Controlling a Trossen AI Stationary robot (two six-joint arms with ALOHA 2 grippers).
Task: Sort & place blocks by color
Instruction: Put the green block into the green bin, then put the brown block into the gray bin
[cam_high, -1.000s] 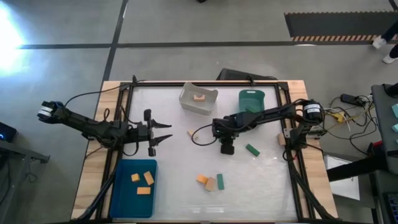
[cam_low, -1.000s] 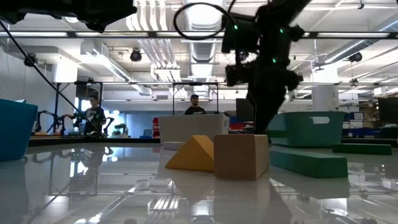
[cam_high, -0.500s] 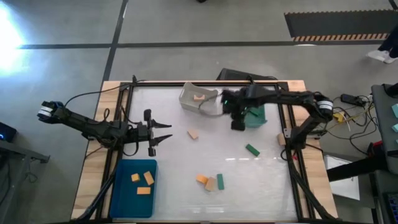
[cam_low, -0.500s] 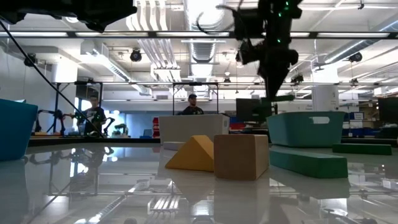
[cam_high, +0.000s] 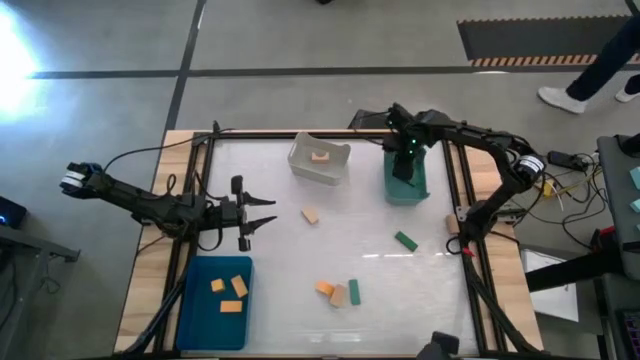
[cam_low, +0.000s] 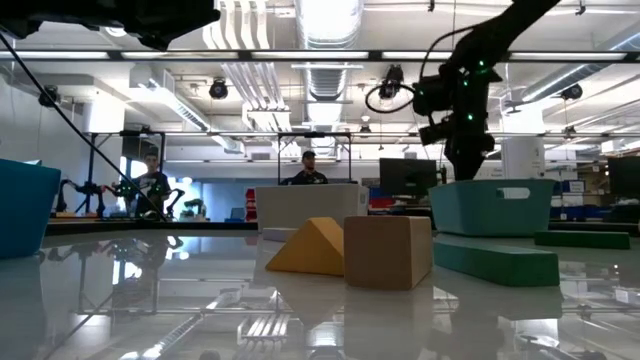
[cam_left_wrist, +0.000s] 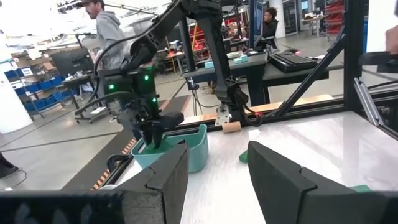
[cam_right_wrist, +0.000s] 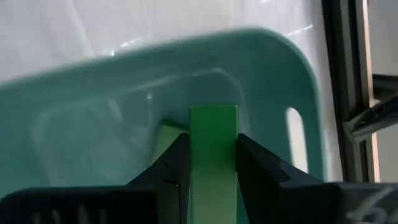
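Table (cam_high: 330, 250) is carrying three bins: blue bin (cam_high: 197, 310) at 7 o'clock, clear bin (cam_high: 305, 168) at 12 o'clock, green bin (cam_high: 418, 188) at 1 o'clock. Right gripper (cam_high: 402, 166) is hovering over the green bin, its jaws clamped on a green block (cam_right_wrist: 212, 155) that is pointing down into the bin. Left gripper (cam_high: 262, 214) is waiting at 9 o'clock, jaws apart and holding nothing. Orange blocks (cam_high: 229, 293) are lying in the blue bin, and one tan block (cam_high: 320, 156) is lying in the clear bin. Loose blocks are lying on the table: a tan block (cam_high: 311, 215) near the middle, a green bar (cam_high: 405, 240) at 3 o'clock, and a touching cluster of orange, tan and green blocks (cam_high: 339, 293) at 6 o'clock.
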